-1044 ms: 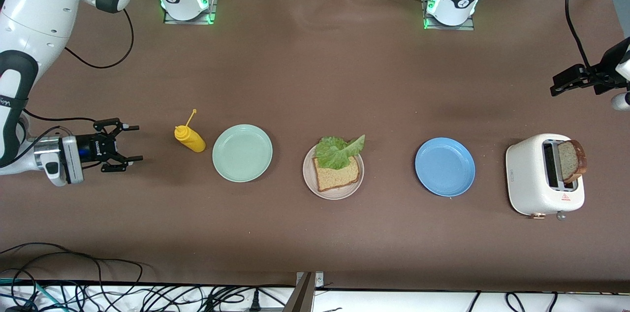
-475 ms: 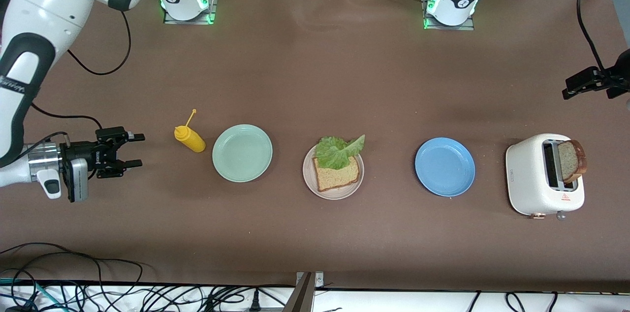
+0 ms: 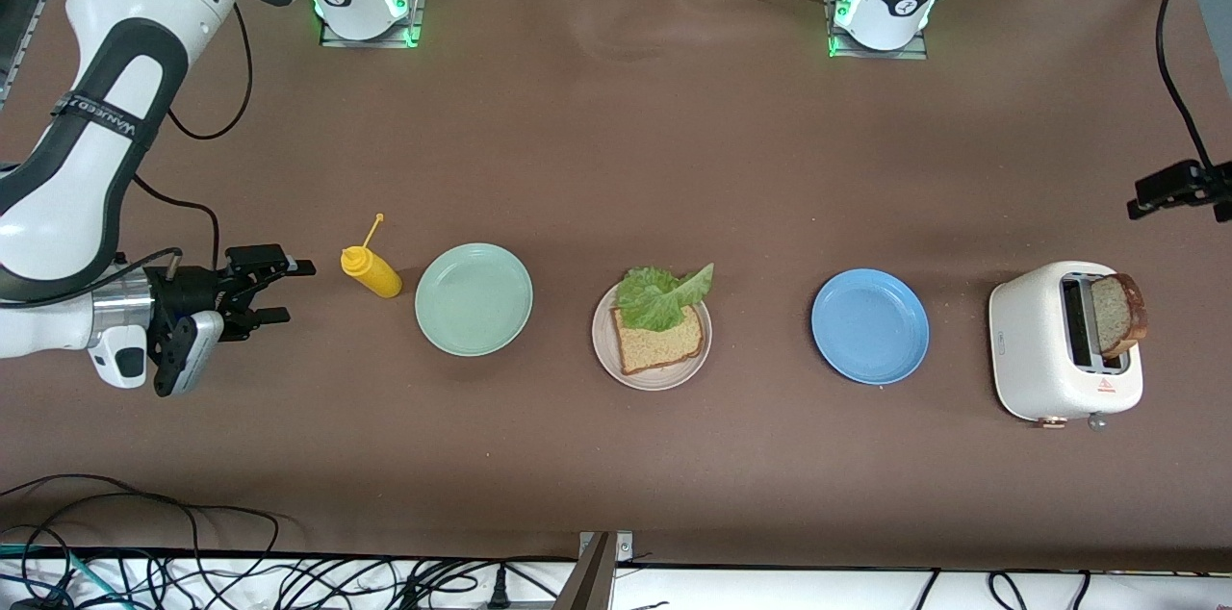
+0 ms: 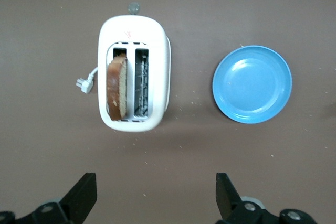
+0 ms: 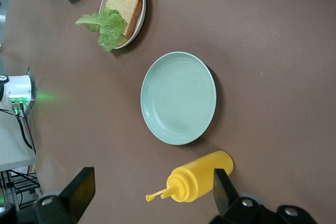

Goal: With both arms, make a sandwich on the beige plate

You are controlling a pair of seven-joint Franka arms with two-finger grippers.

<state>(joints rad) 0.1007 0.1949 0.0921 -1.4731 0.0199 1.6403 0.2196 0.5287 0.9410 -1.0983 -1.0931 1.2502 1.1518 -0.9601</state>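
Second bread slice [image 4: 117, 88] stands upright in the toaster [image 4: 134, 74]; left gripper [image 4: 156, 195] above it, jaws apart; right gripper [image 3: 274, 291] spread near the mustard bottle [image 3: 372, 271].

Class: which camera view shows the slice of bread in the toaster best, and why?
The left wrist view: it looks straight down on the bread slice standing in one toaster slot. The front view shows the slice smaller, near the edge. The right wrist view misses it.
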